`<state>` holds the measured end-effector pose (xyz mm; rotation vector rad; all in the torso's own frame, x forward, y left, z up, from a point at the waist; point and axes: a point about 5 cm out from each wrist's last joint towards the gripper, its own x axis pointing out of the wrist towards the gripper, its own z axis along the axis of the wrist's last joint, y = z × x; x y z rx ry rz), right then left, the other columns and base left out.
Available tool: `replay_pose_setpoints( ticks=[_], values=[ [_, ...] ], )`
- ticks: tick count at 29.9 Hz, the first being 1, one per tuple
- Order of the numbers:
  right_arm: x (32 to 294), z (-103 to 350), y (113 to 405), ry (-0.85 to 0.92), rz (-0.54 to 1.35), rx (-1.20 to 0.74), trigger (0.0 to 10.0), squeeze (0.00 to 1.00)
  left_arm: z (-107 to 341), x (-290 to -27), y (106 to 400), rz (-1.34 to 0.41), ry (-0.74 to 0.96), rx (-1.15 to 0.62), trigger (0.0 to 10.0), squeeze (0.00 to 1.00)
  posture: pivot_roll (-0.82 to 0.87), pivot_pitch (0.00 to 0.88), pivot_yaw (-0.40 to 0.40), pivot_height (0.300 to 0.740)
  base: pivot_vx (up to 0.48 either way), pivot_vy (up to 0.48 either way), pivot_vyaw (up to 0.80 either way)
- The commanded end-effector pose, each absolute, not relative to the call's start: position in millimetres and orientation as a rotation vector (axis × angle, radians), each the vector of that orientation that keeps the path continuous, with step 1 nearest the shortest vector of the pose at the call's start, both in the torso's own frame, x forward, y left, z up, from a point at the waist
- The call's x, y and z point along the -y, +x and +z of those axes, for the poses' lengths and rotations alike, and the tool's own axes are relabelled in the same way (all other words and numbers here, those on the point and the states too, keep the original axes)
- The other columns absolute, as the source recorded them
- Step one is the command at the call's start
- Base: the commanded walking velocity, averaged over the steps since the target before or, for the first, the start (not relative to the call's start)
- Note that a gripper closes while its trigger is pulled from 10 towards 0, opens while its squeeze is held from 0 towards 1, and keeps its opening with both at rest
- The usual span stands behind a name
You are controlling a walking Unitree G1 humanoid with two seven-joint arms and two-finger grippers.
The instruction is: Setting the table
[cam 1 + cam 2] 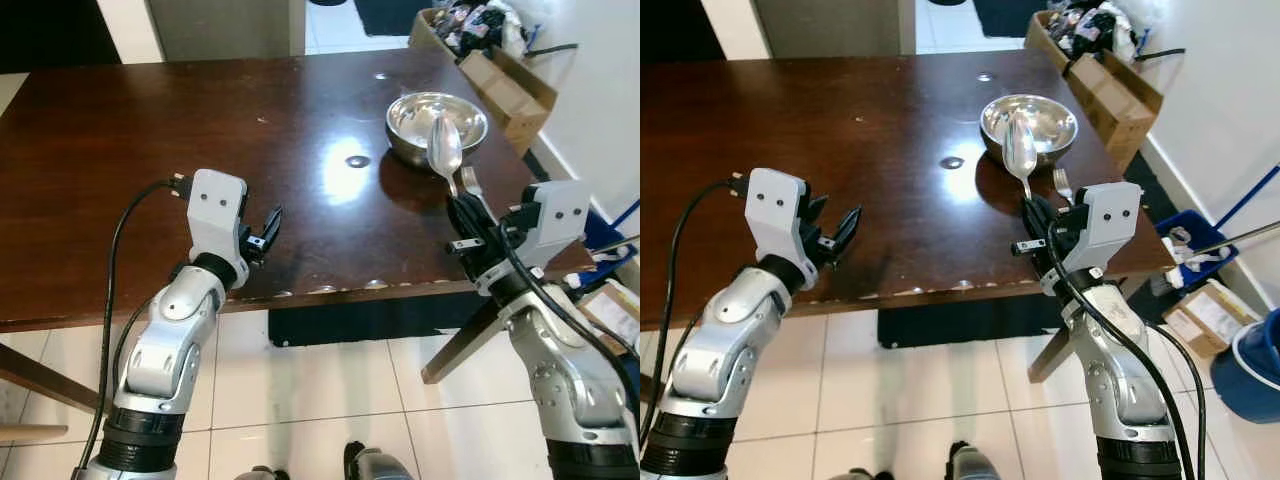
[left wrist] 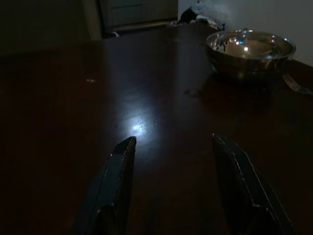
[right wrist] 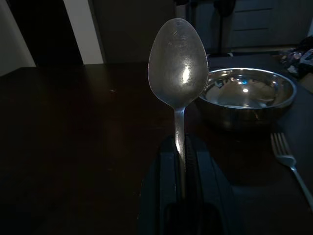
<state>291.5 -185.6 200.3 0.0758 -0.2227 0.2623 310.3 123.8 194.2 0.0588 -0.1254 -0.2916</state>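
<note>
A: The dark wooden table takes up most of what lies ahead, glossy, with tiled floor under its near edge and cardboard boxes against the wall beyond the right gripper.

B: And on it?

A: A steel bowl just past the right gripper, and a fork lying on the wood beside the bowl, to that gripper's outer side.

B: What is the right one doing?

A: Its fingers are clamped together on the handle of a spoon, which stands up out of them with its bowl end highest, in front of the steel bowl.

B: The left?

A: The left gripper hovers over the near edge with its fingers apart and nothing between them.

B: Where could it slip?

A: I judge the grip the weak point. The spoon is pinched low on a thin, smooth handle, so its heavy end could swing or slide as the wrist tilts to lay it down. The steel bowl and fork sit close ahead, so a forward reach could knock either. Released too near the table's edge, the spoon could drop to the floor.
</note>
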Motion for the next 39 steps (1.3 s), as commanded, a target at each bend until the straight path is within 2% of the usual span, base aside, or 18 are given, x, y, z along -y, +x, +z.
replay_pose_setpoints(
  ticks=[1, 27, 39],
  values=[
    [183.7, 201.4, 291.0, 0.065, 0.269, 0.22, 10.0, 0.0, 187.6, -124.8, 311.0, -0.279, 0.069, 0.101, 10.0, 0.0, -0.22, 0.056, 0.032, 0.74, 0.0, -0.33, 0.0],
    [185.5, 200.1, 286.6, 0.072, 0.239, 0.19, 10.0, 0.0, 185.3, -127.4, 316.1, -0.253, 0.082, 0.1, 10.0, 0.0, -0.21, 0.063, 0.044, 0.74, 0.0, -0.296, 0.0],
    [184.4, 199.8, 286.6, 0.074, 0.239, 0.184, 10.0, 0.0, 181.1, -128.6, 318.2, -0.245, 0.093, 0.07, 10.0, 0.0, -0.21, 0.064, 0.048, 0.74, 0.0, 0.0, 0.0]
  ],
)
